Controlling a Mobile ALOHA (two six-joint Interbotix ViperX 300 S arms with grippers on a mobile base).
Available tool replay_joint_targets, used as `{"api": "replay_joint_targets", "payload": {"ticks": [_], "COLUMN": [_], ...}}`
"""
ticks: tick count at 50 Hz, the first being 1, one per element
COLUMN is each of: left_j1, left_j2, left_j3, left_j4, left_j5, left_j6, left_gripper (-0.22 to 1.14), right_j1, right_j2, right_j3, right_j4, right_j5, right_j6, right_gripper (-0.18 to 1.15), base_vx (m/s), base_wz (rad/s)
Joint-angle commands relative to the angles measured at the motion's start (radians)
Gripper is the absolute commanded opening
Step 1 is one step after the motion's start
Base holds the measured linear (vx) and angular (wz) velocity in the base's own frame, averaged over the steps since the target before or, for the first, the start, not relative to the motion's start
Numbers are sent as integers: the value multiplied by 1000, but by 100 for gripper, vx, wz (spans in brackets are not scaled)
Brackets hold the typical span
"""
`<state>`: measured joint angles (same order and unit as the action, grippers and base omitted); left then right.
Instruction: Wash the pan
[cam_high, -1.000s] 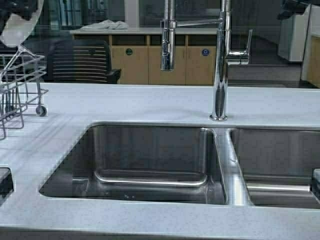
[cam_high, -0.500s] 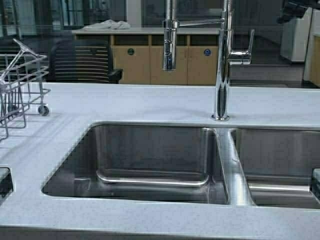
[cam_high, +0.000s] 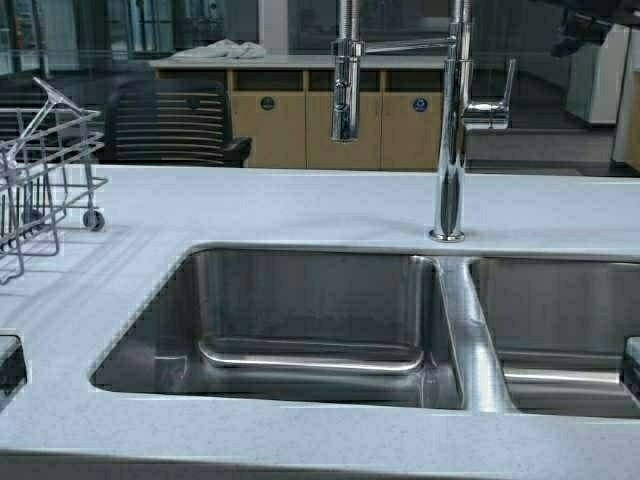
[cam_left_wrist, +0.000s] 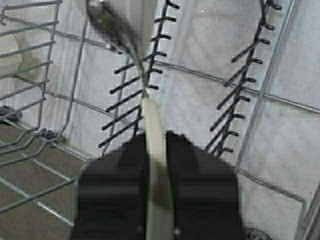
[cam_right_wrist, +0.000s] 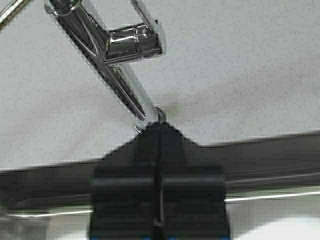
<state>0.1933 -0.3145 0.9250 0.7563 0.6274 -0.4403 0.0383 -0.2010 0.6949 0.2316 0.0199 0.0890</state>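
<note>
left claw clamps pan handle | over rack

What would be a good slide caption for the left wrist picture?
Left pincer shut on the pale pan handle, held above a wire dish rack on the speckled counter.

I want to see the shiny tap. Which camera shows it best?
The high view: most of the tap stands behind the sink. The right wrist view shows only its base and lever, beyond the right gripper. The left wrist view shows none.
</note>
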Motion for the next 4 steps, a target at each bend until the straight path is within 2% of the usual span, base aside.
{"api": "replay_joint_targets", "payload": {"ticks": [1,4], "left_j1": [2,2], "left_j2": [14,28], "left_j3": [-21,-25], "left_j4": [0,-5], "left_j5": [-43,-44], "left_j6": [-5,-5], "left_gripper": [49,68], "right_j1": [2,2], "right_j2": [-9,-8], "right_j3": [-26,-25], "right_j4": [-2,-2], "right_j5": [-3,-3], "right_j6": [-3,-3], "right_gripper": [6,6], "base_vx": [0,0], "base_wz": [0,0]}}
